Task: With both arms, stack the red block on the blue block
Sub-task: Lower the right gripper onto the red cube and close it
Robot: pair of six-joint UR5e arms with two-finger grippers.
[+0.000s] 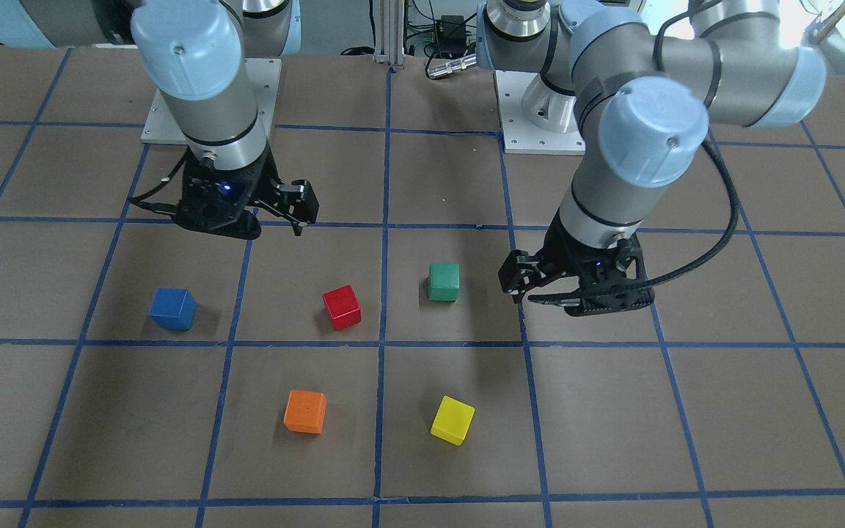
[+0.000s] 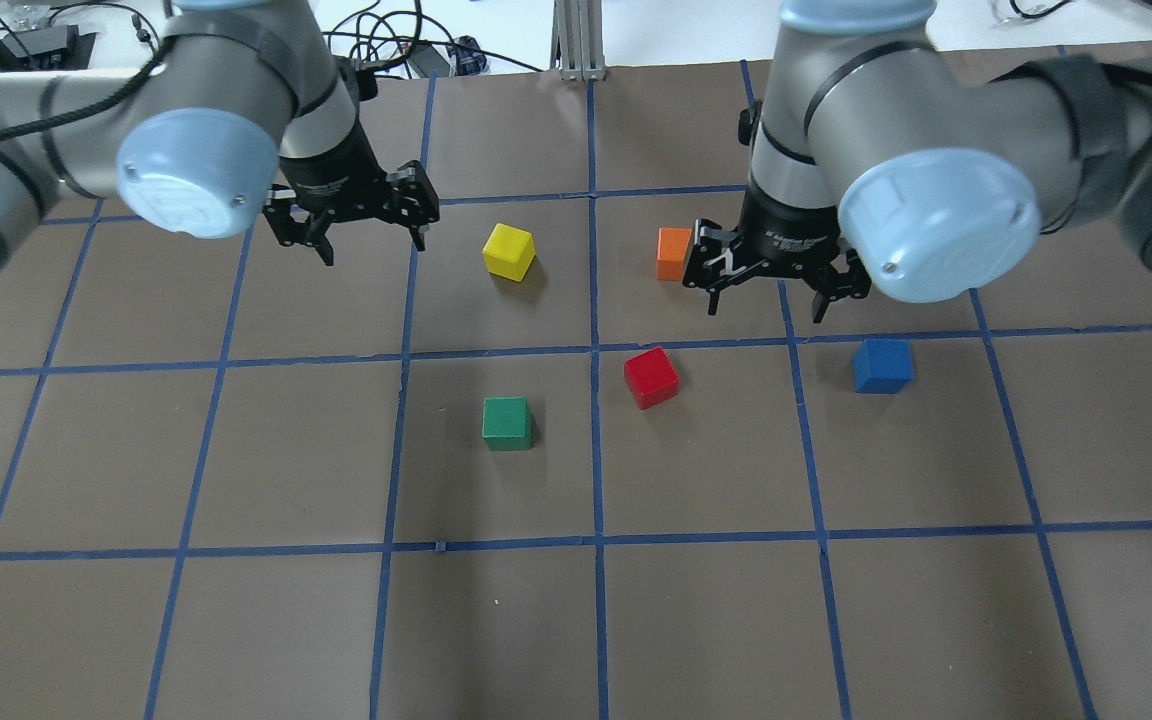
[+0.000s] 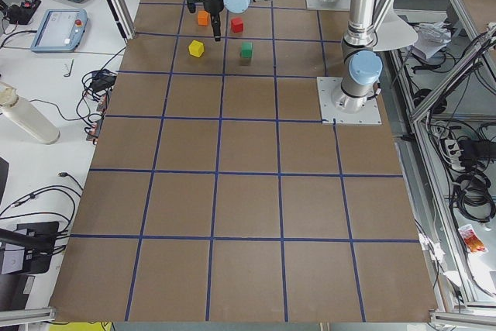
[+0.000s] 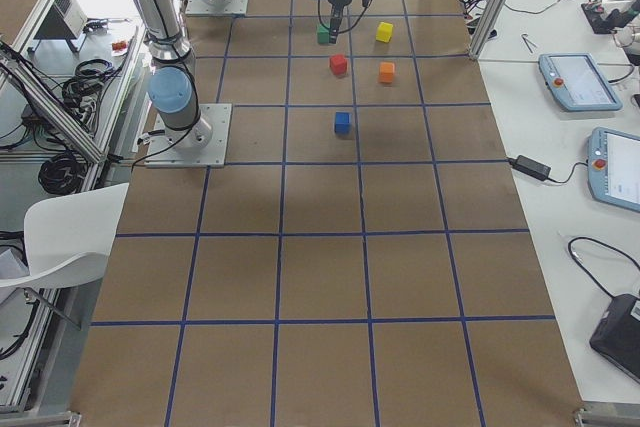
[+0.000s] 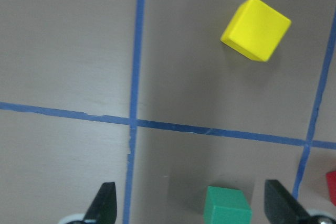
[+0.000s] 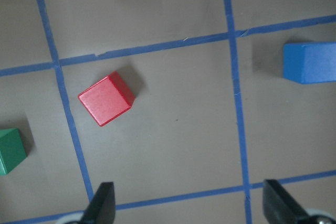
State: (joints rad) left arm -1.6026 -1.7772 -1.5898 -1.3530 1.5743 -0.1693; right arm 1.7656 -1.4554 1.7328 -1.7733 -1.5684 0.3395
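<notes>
Red matte cube (image 2: pixel 651 377) sits skewed; our left gripper (image 2: pixel 376 252) and right gripper (image 2: pixel 766 312) gape empty, so we risk a slipping corner pinch.

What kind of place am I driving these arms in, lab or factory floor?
Probably a robotics lab: a table taped into a blue grid, teach pendants on a side bench, loose cables at the edges.

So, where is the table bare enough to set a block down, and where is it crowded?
Bare: the table squares on the robot's side of the green block, red block and blue block, and the strip beyond the yellow block and orange block. Crowded: the middle cluster, with the left gripper and right gripper, both open, above it.
</notes>
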